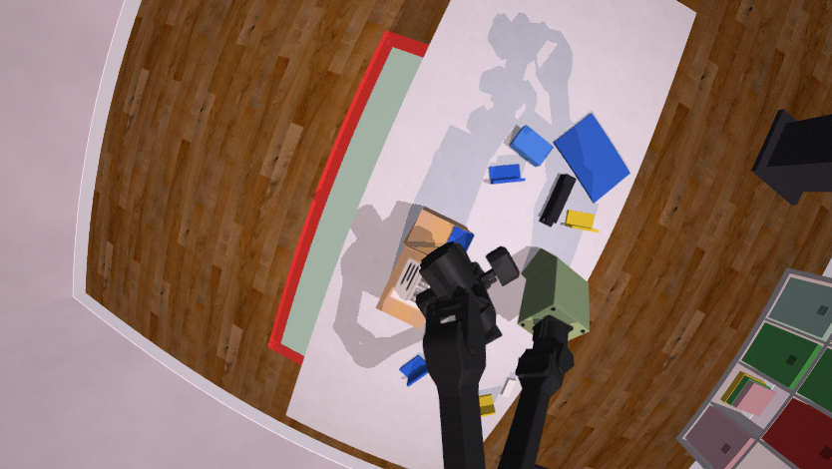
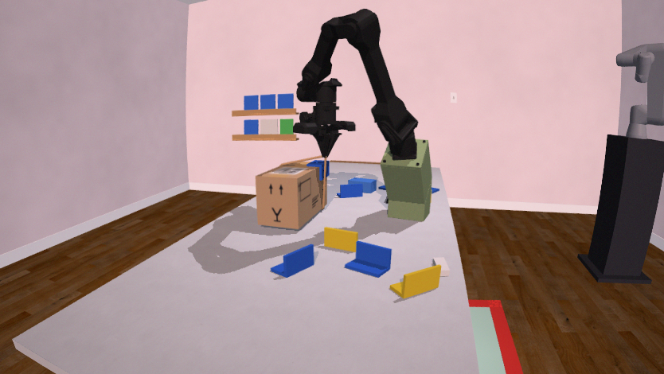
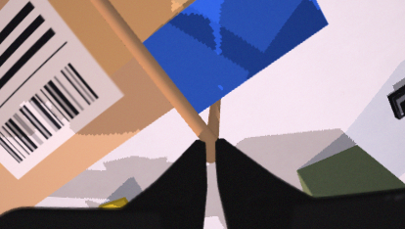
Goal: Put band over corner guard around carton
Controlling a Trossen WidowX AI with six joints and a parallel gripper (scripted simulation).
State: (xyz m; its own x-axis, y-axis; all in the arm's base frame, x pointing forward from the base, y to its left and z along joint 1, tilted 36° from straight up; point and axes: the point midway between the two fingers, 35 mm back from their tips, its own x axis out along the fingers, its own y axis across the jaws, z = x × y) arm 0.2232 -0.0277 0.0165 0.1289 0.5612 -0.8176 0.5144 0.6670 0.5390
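The tan carton [image 1: 432,220] [image 2: 277,200] [image 3: 54,171] stands on the table with a label on top. The blue corner guard [image 1: 461,237] [image 2: 318,165] [image 3: 210,73] sits on its top edge on the side toward the robot base. My gripper [image 2: 326,156] [image 3: 209,148] is shut on the thin tan band [image 2: 324,188] [image 3: 147,56], beside and above that edge. The band is pulled out from the carton into a point. In the wrist view one length runs over the carton top past the guard's near corner; the other drops behind the guard. The arm hides the fingertips in the top view.
The green base block [image 1: 553,285] [image 2: 404,185] stands beside the carton. Yellow brackets [image 2: 340,239] [image 2: 420,282] and blue brackets [image 2: 299,259] [image 2: 373,255] stand nearby. A light blue box [image 1: 531,144], a blue panel [image 1: 594,157] and a black object [image 1: 558,199] lie farther along the table.
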